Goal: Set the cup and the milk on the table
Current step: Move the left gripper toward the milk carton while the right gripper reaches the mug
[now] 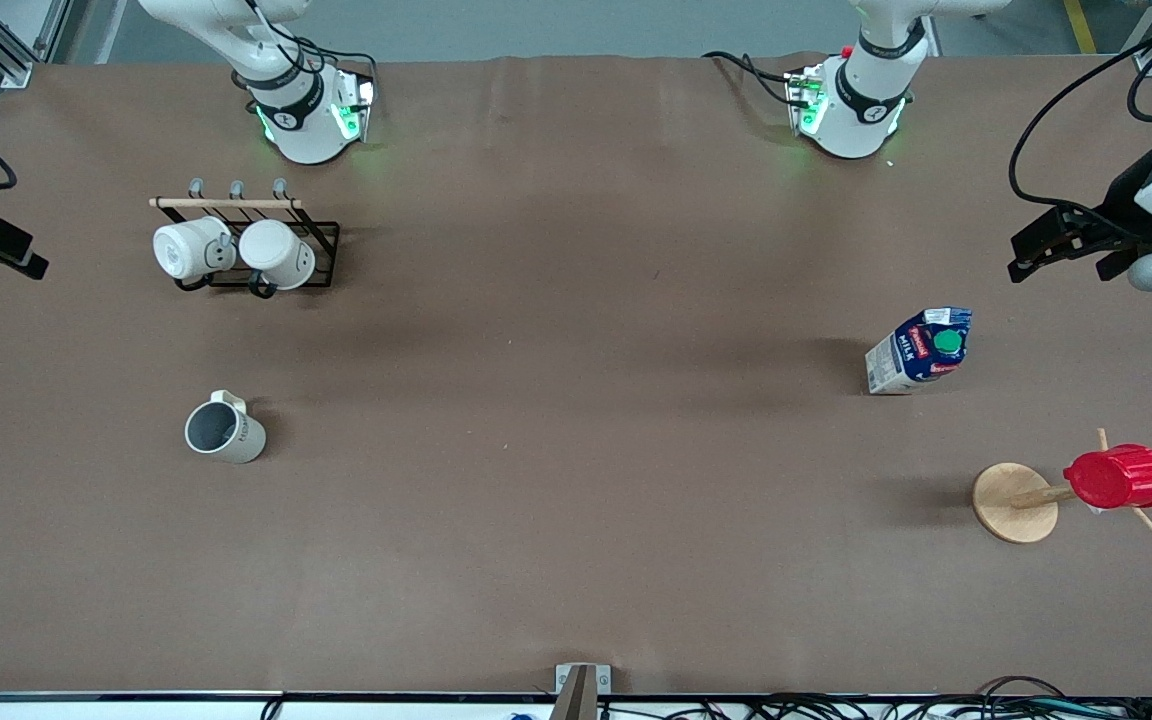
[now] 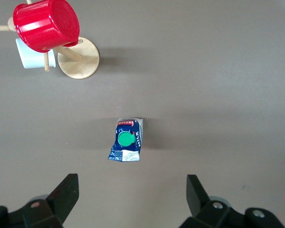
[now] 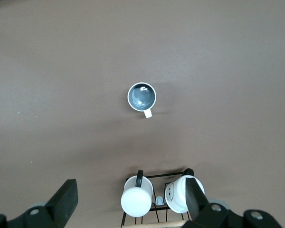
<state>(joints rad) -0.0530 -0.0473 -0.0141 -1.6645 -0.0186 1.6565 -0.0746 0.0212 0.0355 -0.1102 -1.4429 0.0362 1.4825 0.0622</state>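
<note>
The cup (image 1: 224,431) stands upright on the tabletop (image 1: 576,500) toward the right arm's end, nearer the front camera than the black rack (image 1: 271,262) holding two white mugs (image 1: 234,252). It is judged rigid, glazed and slippery; grip across the rim or wall, with the squarish handle at roughly 12 o'clock in the front view kept clear of the fingers. The milk (image 1: 921,349) stands toward the left arm's end, at about 11 o'clock from the wooden stand (image 1: 1016,502) bearing the red ribbed cup (image 1: 1119,477). The carton is judged light and crushable; take it across its flat sides below the green cap. Both items already rest on the tabletop. The left tool (image 2: 133,202) hangs open over bare tabletop beside the milk; the right tool (image 3: 131,204) hangs open above the rack. The right wrist view alone shows the cup's dark interior from directly above; the left wrist view reveals a pale item (image 2: 32,56) under the red cup, which the front view barely shows.
</note>
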